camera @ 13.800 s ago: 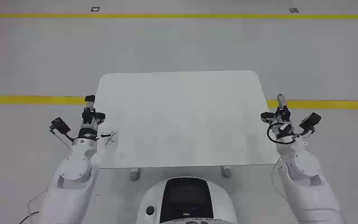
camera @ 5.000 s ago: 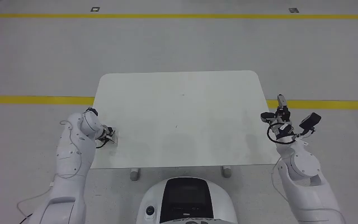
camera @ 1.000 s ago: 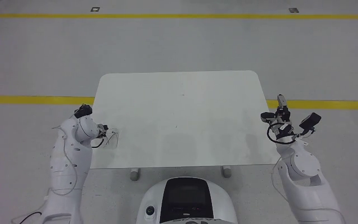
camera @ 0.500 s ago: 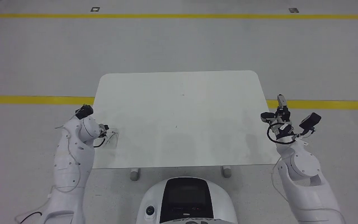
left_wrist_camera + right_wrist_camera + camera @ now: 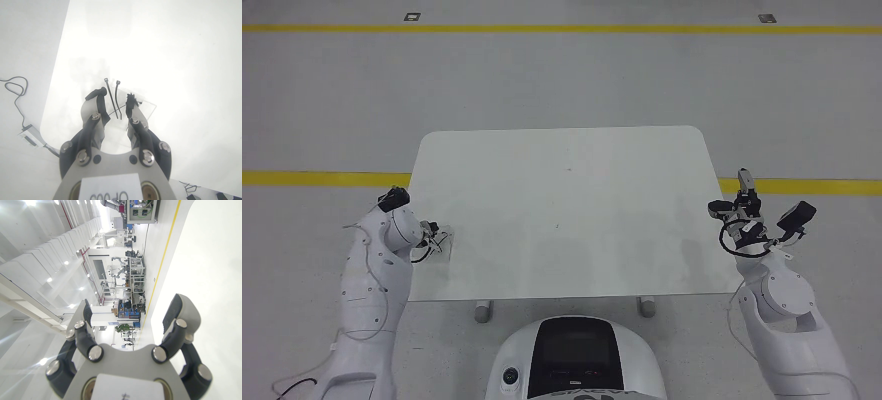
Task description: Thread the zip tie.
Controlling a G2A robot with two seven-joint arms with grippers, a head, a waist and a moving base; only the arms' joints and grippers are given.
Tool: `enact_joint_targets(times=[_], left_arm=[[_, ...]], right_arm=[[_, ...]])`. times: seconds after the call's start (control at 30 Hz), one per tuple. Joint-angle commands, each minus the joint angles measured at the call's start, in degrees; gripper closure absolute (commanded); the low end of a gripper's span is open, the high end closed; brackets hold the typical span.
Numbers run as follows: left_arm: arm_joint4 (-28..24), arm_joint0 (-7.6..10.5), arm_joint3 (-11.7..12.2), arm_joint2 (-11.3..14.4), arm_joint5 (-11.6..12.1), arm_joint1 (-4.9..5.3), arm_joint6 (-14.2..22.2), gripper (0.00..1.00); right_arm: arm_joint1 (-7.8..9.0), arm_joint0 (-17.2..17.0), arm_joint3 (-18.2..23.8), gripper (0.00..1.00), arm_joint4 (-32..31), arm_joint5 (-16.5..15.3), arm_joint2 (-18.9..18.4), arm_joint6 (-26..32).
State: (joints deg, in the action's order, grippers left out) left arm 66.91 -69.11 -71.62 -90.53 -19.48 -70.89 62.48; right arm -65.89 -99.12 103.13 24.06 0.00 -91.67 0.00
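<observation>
- The left gripper (image 5: 116,94), open and empty, hung over the near left corner of the bench (image 5: 562,200), where at least three black zip ties (image 5: 112,100) lay on a clear plastic sheet (image 5: 149,109).
- Two of the ties lay between its fingers, their long axes pointing away from it and their heads at the far ends.
- The right gripper (image 5: 131,300), also open, stood off the bench's right edge, well apart from the ties.
</observation>
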Motion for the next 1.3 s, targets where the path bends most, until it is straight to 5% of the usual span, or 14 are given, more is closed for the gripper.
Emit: enact_joint_targets(times=[0.0, 0.47, 1.27], left_arm=[[0.2, -0.13, -0.2, 0.0, 0.0, -0.02, 0.1, 0.81], [-0.7, -0.16, -0.1, 0.4, 0.0, -0.32, -0.1, 0.9], [-0.4, 1.81, 3.8, 1.4, 0.0, -0.52, -1.1, 0.87]], right_arm=[[0.0, 0.0, 0.0, 0.0, 0.0, 0.0, 0.0, 0.0], [0.0, 0.0, 0.0, 0.0, 0.0, 0.0, 0.0, 0.0], [0.0, 0.0, 0.0, 0.0, 0.0, 0.0, 0.0, 0.0]])
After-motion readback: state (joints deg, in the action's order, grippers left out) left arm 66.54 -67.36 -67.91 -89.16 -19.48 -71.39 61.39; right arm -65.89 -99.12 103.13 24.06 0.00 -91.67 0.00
